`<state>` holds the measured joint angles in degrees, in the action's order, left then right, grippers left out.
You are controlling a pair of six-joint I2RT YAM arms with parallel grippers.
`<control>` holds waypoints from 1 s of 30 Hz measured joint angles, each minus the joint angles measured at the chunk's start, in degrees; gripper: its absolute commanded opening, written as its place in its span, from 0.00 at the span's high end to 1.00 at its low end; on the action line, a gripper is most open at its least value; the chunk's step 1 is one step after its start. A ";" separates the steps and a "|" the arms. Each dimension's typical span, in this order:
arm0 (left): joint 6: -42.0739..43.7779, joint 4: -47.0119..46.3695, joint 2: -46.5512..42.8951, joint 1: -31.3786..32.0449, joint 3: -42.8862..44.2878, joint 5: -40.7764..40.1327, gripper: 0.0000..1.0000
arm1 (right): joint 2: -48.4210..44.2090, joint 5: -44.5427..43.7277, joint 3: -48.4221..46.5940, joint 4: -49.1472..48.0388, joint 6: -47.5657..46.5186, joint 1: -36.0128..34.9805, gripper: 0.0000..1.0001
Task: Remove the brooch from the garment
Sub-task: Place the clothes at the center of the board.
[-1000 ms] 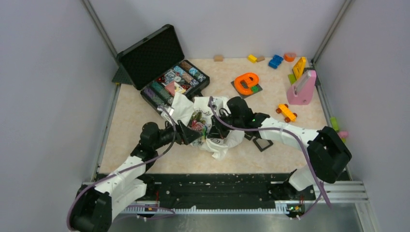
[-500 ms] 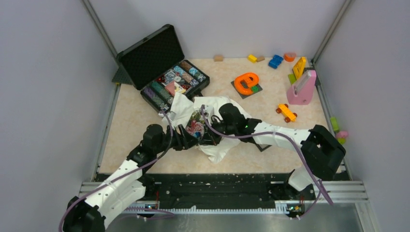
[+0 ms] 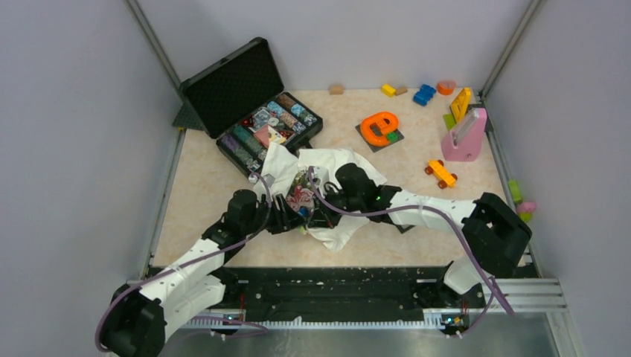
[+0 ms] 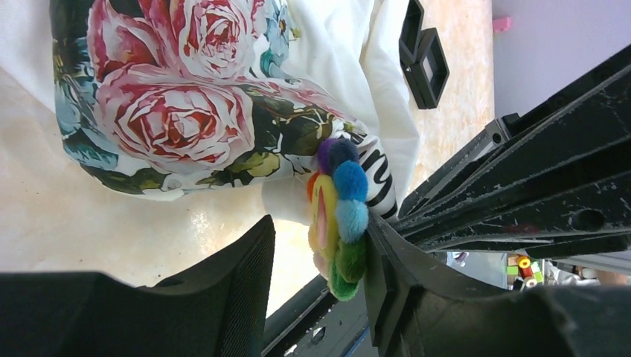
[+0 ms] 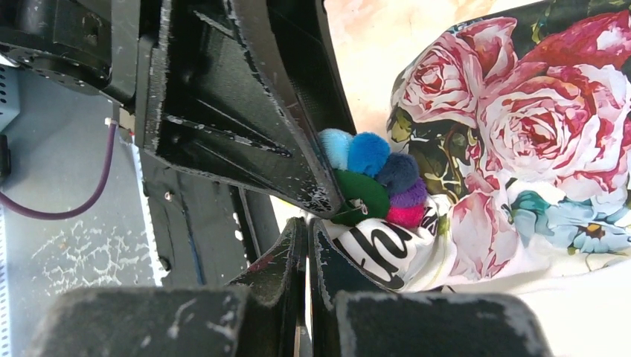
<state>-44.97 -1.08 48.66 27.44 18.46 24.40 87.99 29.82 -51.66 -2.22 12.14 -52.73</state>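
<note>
White cloth garment [image 4: 186, 97] bears the brooch [image 4: 341, 216] beside its dark lettering. The brooch lies between the 2 fingers of the left gripper [image 4: 318, 249], touching 1 finger [image 4: 387, 260], apart from the other; jaws half-wide. Right gripper [image 5: 307, 234] pressed closed just beside the brooch.

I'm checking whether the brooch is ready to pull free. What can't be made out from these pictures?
- Brooch pin and clasp: both wrist views, hidden behind its pompoms and the garment.
- Whether the shut right end effector pinches cloth: right wrist view, its own fingers cover the spot.
- Brooch in top view: too small to make out.
</note>
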 measured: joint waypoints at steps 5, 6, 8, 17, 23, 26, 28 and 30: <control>0.04 -2.03 1.75 0.00 -0.09 0.31 0.91 | 0.00 0.07 0.00 -0.11 -0.02 -0.15 1.00; 0.13 -2.40 1.75 0.00 -0.13 0.50 1.00 | 0.00 0.11 0.00 -0.11 -0.02 -0.15 1.00; 0.11 -3.08 1.75 0.00 -0.22 0.68 1.00 | 0.00 0.20 0.00 -0.15 -0.02 -0.15 1.00; -0.31 -7.41 0.59 0.00 -3.69 1.55 1.00 | 0.00 0.13 1.36 -0.79 0.17 -0.37 0.80; -2.01 -7.61 -1.01 0.00 -4.24 1.62 1.00 | -0.17 -0.02 4.35 -2.80 0.63 -0.50 0.73; -3.06 -7.74 -1.95 0.00 -4.39 1.75 1.00 | -0.92 0.07 5.73 -3.74 1.18 -0.50 0.74; -3.80 -8.17 -2.71 0.00 -4.74 1.84 1.00 | -1.57 0.09 6.38 -4.57 1.49 -0.50 0.80; -4.74 -9.05 -3.39 0.00 -5.29 2.01 1.00 | -2.14 0.09 6.99 -5.42 1.88 -0.50 0.85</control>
<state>-49.71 -10.13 45.28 27.44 13.17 26.41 85.84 29.91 -44.66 -7.64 14.02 -53.23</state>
